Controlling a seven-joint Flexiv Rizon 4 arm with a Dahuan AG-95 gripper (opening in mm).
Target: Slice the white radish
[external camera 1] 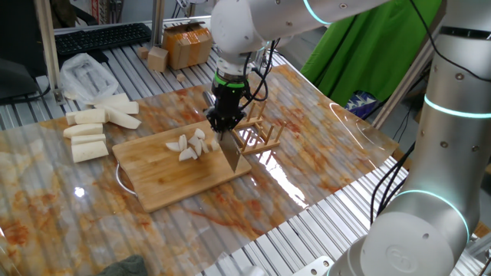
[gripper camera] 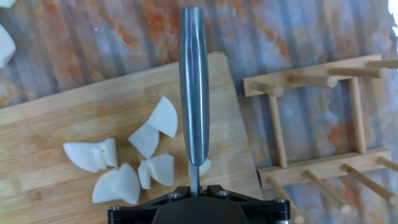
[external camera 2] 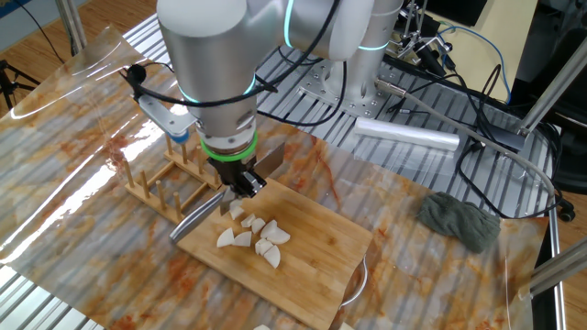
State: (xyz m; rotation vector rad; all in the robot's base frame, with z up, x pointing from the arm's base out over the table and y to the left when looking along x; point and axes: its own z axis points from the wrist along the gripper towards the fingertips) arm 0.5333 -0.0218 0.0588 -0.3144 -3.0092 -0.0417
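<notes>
Gripper [external camera 1: 223, 123] pointing straight down, clenched tight on the blade of a knife [gripper camera: 194, 87]. Same gripper [external camera 2: 240, 183] seen from the other side, below a green ring on the silver arm [external camera 2: 215, 55]. Knife blade [external camera 1: 230, 150] hanging down at the end of the board [external camera 1: 180, 169], edge down on the wood or just above it; cannot tell which. Blade [external camera 2: 197, 220] sticking out past the board edge in the other fixed view.

Radish [external camera 1: 192, 144] cut into small pale slices, lying in a loose bunch on the board. Slices [external camera 2: 252, 236] just beside the blade, on the board [external camera 2: 303, 257]. In the hand view, slices [gripper camera: 124, 163] spread to the left of the knife, one small bit peeking out right under it. Board [gripper camera: 62, 124] made of light wood.

Wooden rack [external camera 1: 259, 136] with pegs standing just past the board, near the gripper. Same rack [external camera 2: 174, 179] and [gripper camera: 323, 130] close to the knife but not touching it.

Long white sticks [external camera 1: 96, 126] lying on the table, close to the board. White bag [external camera 1: 86, 75] behind them. Small box [external camera 1: 188, 44] at the far edge. Grey cloth [external camera 2: 460, 218] off to the side. Table cover [external camera 1: 322, 146] shiny, with orange marks.
</notes>
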